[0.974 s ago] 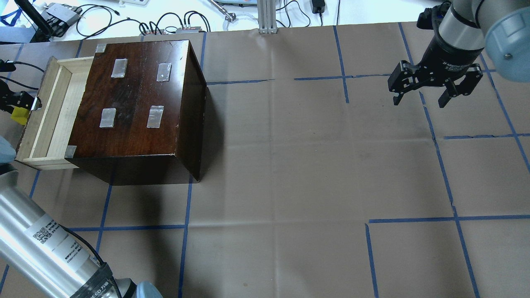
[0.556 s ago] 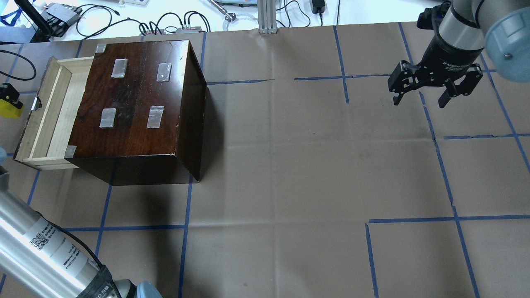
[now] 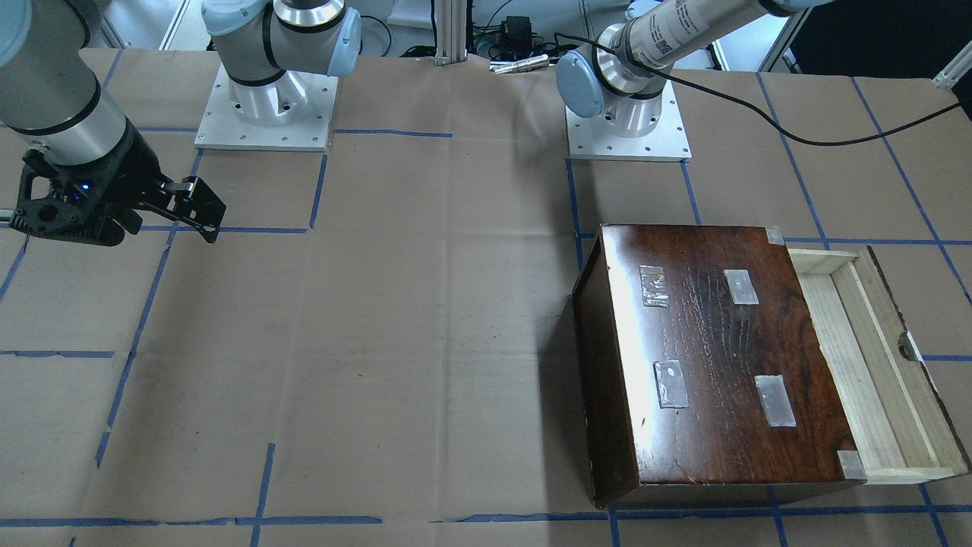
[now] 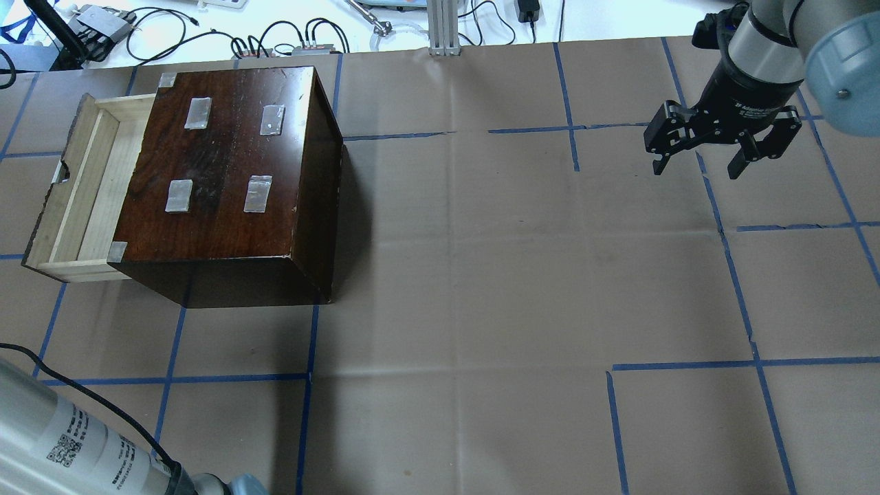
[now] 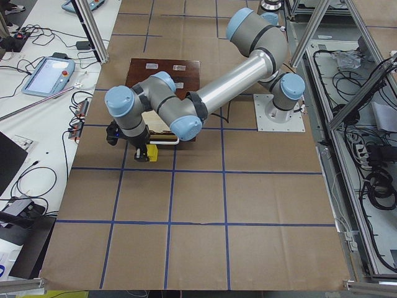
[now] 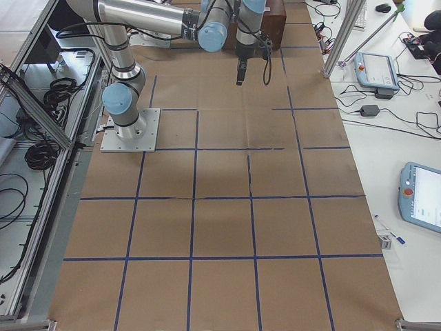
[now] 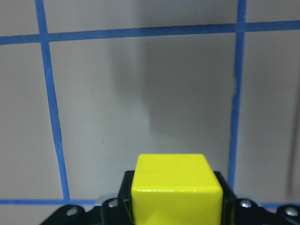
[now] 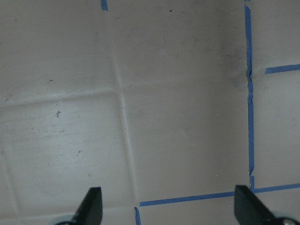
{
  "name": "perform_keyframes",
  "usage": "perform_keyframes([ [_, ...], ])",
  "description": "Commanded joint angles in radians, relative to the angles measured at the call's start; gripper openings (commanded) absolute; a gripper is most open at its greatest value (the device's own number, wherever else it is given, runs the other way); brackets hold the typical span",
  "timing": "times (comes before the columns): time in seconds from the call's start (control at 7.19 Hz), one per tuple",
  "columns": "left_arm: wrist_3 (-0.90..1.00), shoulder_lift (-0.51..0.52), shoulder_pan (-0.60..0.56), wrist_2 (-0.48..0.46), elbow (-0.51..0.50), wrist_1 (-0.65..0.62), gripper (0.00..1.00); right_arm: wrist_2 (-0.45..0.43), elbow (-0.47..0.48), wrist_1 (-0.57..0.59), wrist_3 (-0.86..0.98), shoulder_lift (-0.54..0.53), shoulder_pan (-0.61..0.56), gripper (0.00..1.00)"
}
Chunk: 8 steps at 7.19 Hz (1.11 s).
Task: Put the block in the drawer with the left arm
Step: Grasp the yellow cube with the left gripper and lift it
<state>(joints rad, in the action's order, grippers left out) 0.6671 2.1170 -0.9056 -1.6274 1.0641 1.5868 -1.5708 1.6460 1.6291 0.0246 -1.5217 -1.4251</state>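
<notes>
One risk: my left pincer [image 7: 177,200], pinching the block [image 7: 177,180] over the worktop [image 7: 140,93], could strike the drawer [image 4: 82,185] front panel crossing in

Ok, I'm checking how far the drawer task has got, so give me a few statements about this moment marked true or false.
The block lies in the drawer. False: the left gripper holds it over the table, outside the drawer.
The drawer is pulled open. True.
The right gripper is shut. False: its jaws stand open and empty.
The box bears tape patches on top. True.
</notes>
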Motion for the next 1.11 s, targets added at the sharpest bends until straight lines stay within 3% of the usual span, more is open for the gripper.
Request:
perform_keyframes([
  [0.0, -0.05, -0.165, -0.073, 0.009, 0.179, 0.006, 0.0, 0.0, -0.002, 0.0, 0.0, 0.0, 0.0, 1.0],
  [0.14, -0.099, -0.216, -0.119, 0.008, 0.245, -0.001, 0.0, 0.0, 0.0, 0.0, 0.0, 0.0, 0.0, 1.0],
  [0.42, -0.119, -0.2, -0.136, 0.009, 0.322, -0.062, 0.0, 0.0, 0.0, 0.0, 0.0, 0.0, 0.0, 1.0],
  [0.97, -0.123, -0.123, -0.177, 0.064, 0.344, -0.108, 0.0, 0.0, 0.0, 0.0, 0.001, 0.0, 0.0, 1.0],
])
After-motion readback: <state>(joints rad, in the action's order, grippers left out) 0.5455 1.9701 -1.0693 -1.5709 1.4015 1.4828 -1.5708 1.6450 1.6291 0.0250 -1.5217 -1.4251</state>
